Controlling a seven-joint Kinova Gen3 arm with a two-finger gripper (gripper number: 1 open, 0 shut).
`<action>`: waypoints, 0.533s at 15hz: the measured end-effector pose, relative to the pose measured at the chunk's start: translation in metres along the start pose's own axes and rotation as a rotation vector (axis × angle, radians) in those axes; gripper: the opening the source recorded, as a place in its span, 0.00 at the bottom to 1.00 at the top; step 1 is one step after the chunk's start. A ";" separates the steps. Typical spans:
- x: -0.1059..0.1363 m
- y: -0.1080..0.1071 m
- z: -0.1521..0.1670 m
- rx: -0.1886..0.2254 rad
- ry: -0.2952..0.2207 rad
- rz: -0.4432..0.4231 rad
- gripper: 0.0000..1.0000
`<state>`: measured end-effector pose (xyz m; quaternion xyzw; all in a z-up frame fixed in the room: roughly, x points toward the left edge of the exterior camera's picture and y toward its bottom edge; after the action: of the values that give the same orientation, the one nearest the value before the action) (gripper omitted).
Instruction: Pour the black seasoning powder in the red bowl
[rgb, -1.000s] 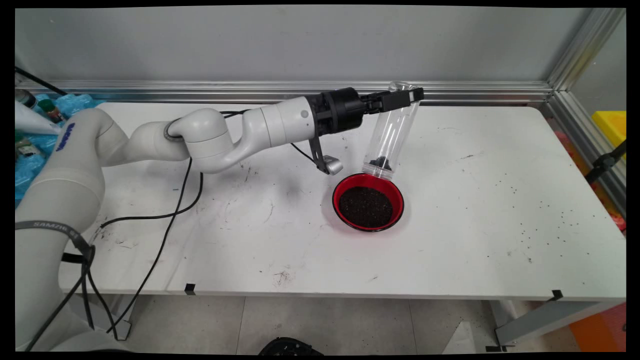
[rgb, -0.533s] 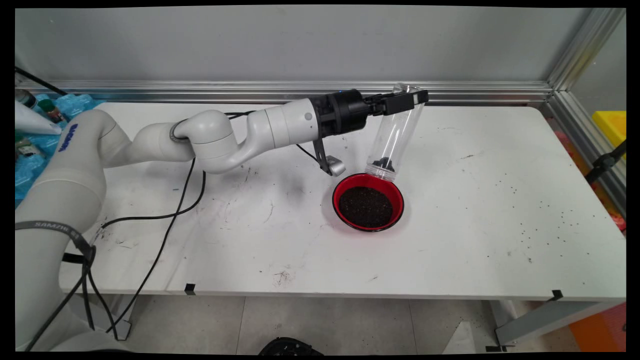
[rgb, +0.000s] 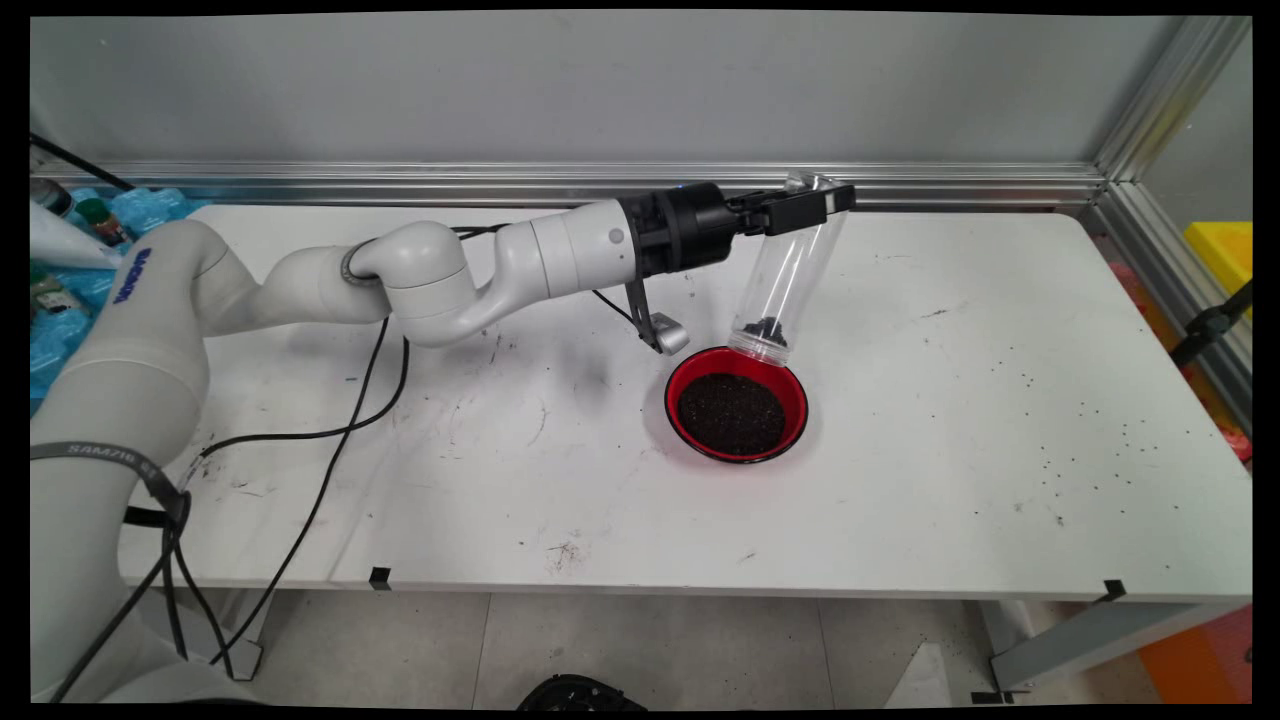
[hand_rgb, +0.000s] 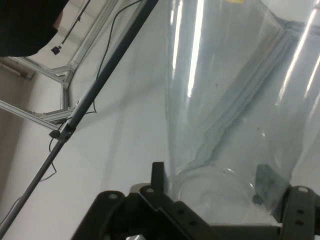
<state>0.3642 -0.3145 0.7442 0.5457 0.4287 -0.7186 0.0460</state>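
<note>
**Main and hand views, near to far.** The white table (rgb: 950, 450) carries a black cable (rgb: 330, 440) at left and loose dark specks (rgb: 1080, 440) scattered at right.

Near mid-table stands a red bowl (rgb: 674, 392), filled with dark grains (rgb: 732, 412). Over the bowl's far rim hangs a clear jar (rgb: 785, 275), turned mouth-down and tilted, with its closed end leaning up and to the right. The mouth sits just over the rim; whether it touches cannot be told. A small dark clump (rgb: 766, 327) lies inside the jar at the neck, and the rest of the jar is empty.

The gripper (rgb: 800, 203) reaches in level from the left. Its jaws are clamped on the jar's upper, closed end. The hand view confirms this, with a finger on each side of the jar (hand_rgb: 225, 100) and the gripper (hand_rgb: 212, 185) pressed to its wall.

Beyond lies the metal rail (rgb: 500, 180) at the foot of the wall.

**Change.** Over the last second the hand and jar shifted slightly to the right. In the last half second they have barely moved. The tilt is much the same, the clump remains lodged at the neck at about the same size, and the bowl has not moved.
</note>
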 end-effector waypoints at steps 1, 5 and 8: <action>0.000 0.000 0.000 -0.002 0.001 -0.004 0.00; 0.000 -0.001 -0.001 -0.023 0.014 -0.044 0.00; 0.001 -0.001 -0.001 -0.041 0.031 -0.084 0.00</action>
<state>0.3643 -0.3132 0.7437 0.5371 0.4665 -0.7025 0.0204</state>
